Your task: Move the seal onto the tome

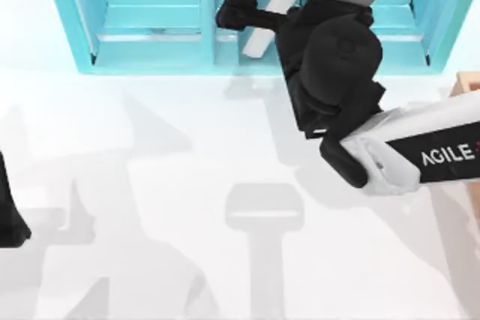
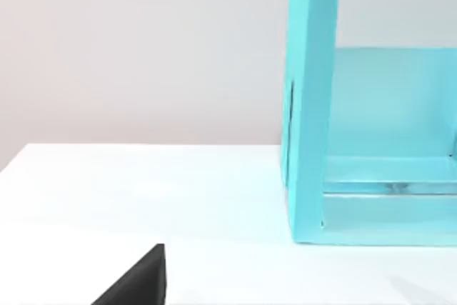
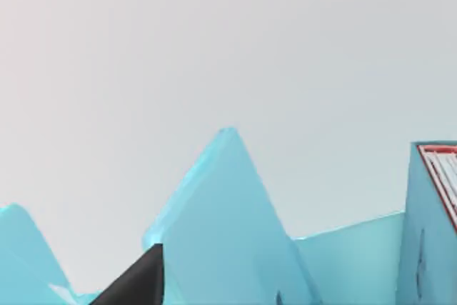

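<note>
1. the right gripper (image 1: pixel 241 1) is raised over the teal shelf unit (image 1: pixel 150 35) at the table's far edge; i cannot tell how far its claw is open or whether it holds anything.
2. a white slab (image 1: pixel 271 13) slants just beside it, possibly the tome's page edges.
3. i cannot place the seal here.
4. judged step: carrying or reaching at the shelf.
5. next move calls for finding the tome's flat cover.
6. the left arm (image 1: pixel 9 215) sits parked at the table's left edge.
</note>
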Controlling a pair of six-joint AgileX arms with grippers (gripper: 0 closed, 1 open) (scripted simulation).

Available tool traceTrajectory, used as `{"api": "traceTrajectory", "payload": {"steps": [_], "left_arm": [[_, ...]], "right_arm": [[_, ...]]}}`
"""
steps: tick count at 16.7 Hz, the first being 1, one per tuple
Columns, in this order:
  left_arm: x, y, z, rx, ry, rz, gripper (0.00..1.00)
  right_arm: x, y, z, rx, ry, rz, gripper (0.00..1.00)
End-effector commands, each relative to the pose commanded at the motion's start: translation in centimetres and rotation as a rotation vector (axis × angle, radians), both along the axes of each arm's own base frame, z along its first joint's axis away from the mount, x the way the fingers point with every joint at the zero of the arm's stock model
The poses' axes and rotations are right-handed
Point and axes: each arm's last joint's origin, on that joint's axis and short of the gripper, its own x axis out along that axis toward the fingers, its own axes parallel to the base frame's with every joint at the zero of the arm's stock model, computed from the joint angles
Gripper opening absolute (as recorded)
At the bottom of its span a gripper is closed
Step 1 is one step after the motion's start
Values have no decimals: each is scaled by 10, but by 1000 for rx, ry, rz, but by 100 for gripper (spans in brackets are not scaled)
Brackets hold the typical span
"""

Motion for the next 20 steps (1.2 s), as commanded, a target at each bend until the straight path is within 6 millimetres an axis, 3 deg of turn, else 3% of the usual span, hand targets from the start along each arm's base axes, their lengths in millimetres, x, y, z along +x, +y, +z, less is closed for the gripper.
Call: {"api": "traceTrajectory", "payload": {"steps": [4, 7, 15, 20], "left_arm": [[0, 0, 0, 0, 0, 0, 100], [0, 0, 0, 0, 0, 0, 100], [0, 0, 0, 0, 0, 0, 100], [0, 0, 0, 0, 0, 0, 100]], "right_arm": [[17, 19, -80, -29, 124, -105, 100], [22, 20, -110, -30, 161, -163, 100], [26, 20, -114, -32, 166, -170, 100], [63, 24, -114, -29, 164, -171, 100]]}}
